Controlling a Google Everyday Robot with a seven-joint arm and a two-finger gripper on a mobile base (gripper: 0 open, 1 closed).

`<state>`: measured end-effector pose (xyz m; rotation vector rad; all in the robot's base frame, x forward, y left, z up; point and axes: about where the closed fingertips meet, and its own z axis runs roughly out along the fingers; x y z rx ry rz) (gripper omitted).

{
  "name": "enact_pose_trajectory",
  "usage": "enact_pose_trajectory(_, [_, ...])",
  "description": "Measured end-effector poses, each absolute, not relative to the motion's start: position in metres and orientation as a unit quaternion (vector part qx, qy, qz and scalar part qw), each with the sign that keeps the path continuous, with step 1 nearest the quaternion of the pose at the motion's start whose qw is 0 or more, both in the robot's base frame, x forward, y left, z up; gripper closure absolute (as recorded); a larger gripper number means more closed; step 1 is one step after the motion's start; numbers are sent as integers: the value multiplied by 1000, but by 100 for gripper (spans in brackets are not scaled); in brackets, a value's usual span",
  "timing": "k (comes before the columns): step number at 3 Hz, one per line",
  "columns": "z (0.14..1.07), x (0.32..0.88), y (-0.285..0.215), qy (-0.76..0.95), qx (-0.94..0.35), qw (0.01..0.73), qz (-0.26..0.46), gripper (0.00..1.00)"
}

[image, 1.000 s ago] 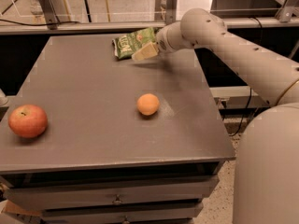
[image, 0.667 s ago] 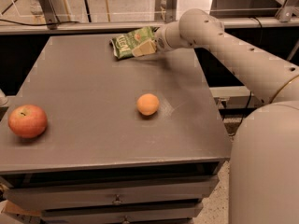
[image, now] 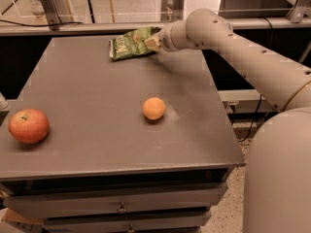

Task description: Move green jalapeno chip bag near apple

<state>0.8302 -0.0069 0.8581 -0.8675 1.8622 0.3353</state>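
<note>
I see the green chip bag (image: 129, 45) at about 12 o'clock on the table (image: 97, 86), close to the far edge: crinkled foil, white lettering, a small red-orange mark near its top. Its right end tips upward where my gripper (image: 151, 43) is closing on it. The arm (image: 252, 57) reaches in from 3 o'clock, sloping up from the robot's body and bending at a rounded joint just behind the gripper. The apple (image: 28, 125), red with a yellowish blush, sits at 8 o'clock by the left edge, well apart from the bag. An orange fruit (image: 154, 108) rests near the centre.
</note>
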Motion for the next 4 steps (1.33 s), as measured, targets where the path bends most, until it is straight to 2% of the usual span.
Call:
enact_pose_trajectory(1, [863, 819, -9, 770, -361, 508, 138, 87])
enact_pose_trajectory(2, [872, 806, -8, 764, -360, 515, 150, 100])
enact_pose_trajectory(4, [919, 764, 13, 732, -361, 538, 211, 100])
